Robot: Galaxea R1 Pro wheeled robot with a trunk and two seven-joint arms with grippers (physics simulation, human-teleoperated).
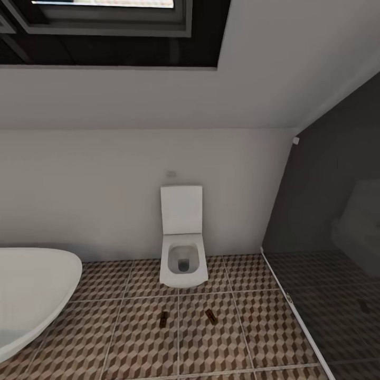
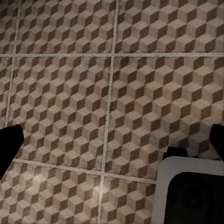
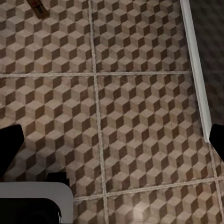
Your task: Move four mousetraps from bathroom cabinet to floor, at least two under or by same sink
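We see two mousetraps lying flat on the patterned bathroom floor [image 1: 137,338], in front of a white toilet [image 1: 182,258] whose lid stands upright against the pale wall. One mousetrap [image 1: 164,318] lies toward the left of the bowl's front, the other mousetrap [image 1: 211,316] toward the right, the two apart from each other with a grout line running between them. They sit on neighbouring tiles, a little way short of the toilet's front edge. At the left edge of the head view the rounded end of a white bathtub [image 1: 31,290] reaches in, and at the right a glass shower screen [image 1: 327,221] rises from a pale strip on the floor.

Both of our arms point down at the tiles. In the left wrist view the left gripper [image 2: 112,144] hangs above bare floor, its two dark fingertips [image 2: 9,144] showing at opposite edges of the picture, spread wide with nothing between them. A white and dark part of the robot [image 2: 191,191] lies below it. In the right wrist view the right gripper [image 3: 112,144] is likewise spread wide and holds nothing, over tiles beside the pale floor strip [image 3: 196,70] of the shower. One mousetrap [image 3: 38,7] shows at the far corner of that view, well apart from the fingers.
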